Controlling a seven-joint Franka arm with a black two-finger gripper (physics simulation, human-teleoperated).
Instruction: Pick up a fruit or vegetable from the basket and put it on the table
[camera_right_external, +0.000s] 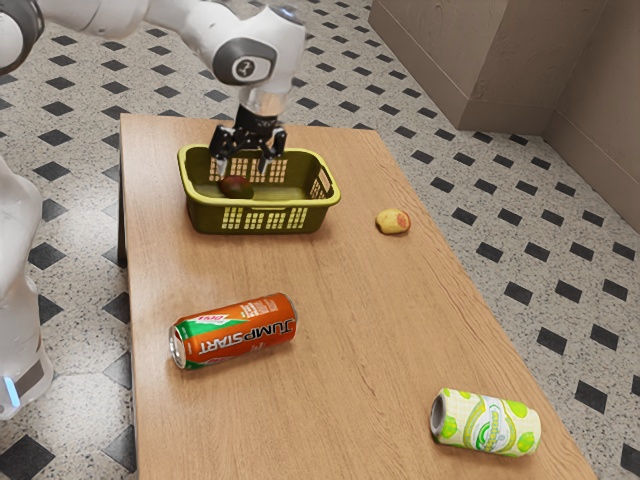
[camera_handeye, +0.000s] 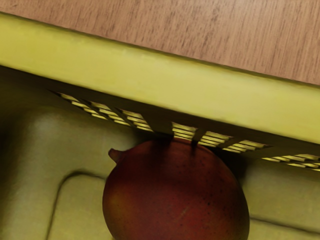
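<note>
Gripper (camera_right_external: 244, 167) above green basket (camera_right_external: 265, 204), fingers apart; dark red fruit (camera_right_external: 236, 186) inside. Yellowish fruit (camera_right_external: 392, 222), orange can (camera_right_external: 240, 332), pale lime-patterned can (camera_right_external: 487, 424) on wooden table (camera_right_external: 330, 400), both cans on sides.

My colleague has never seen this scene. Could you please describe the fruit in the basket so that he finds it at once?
On the wooden table, below the black gripper, stands a yellow-green basket. Inside lies a rounded, dark red fruit with a short stem. It differs from the other fruit, which is pale yellow and lies outside the basket.
</note>
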